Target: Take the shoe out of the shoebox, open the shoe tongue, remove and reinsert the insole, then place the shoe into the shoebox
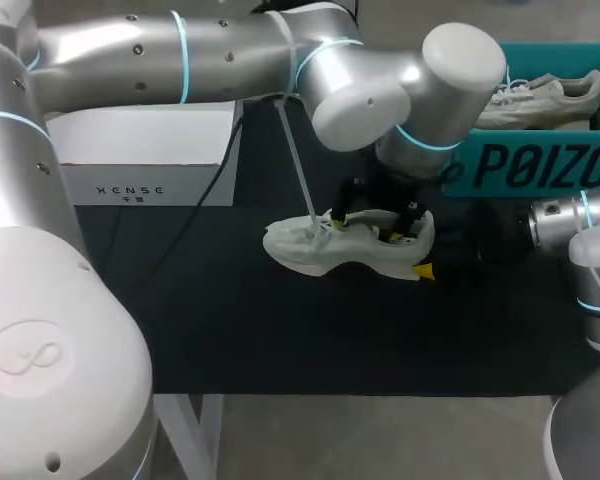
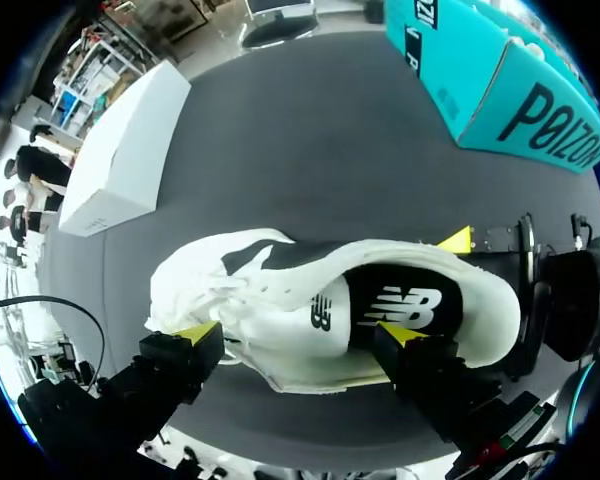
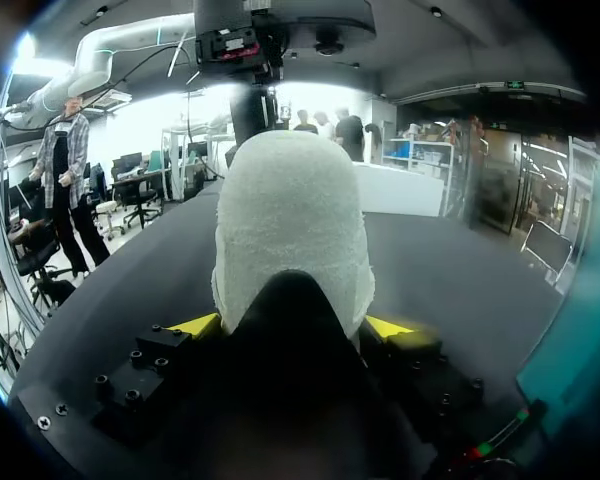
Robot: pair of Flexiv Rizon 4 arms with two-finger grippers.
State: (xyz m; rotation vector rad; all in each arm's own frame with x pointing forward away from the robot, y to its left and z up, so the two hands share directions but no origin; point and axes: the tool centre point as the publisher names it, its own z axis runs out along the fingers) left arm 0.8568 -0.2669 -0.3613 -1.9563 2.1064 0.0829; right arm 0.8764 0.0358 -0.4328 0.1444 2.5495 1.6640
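Note:
A white shoe lies on its sole on the dark table, toe to the left, with its black insole showing in the opening. My left gripper hangs over the shoe's middle, reaching in from the left. Seen from the left wrist, the left gripper stands open, its yellow tips wide apart along the shoe's length. My right gripper is at the heel. In its own view the right gripper presses both fingers on the heel. The teal shoebox stands at the back right.
A second pale shoe lies inside the teal shoebox. A white box stands at the back left, also seen from the left wrist. A cable runs down to the left gripper. The table's front edge is near.

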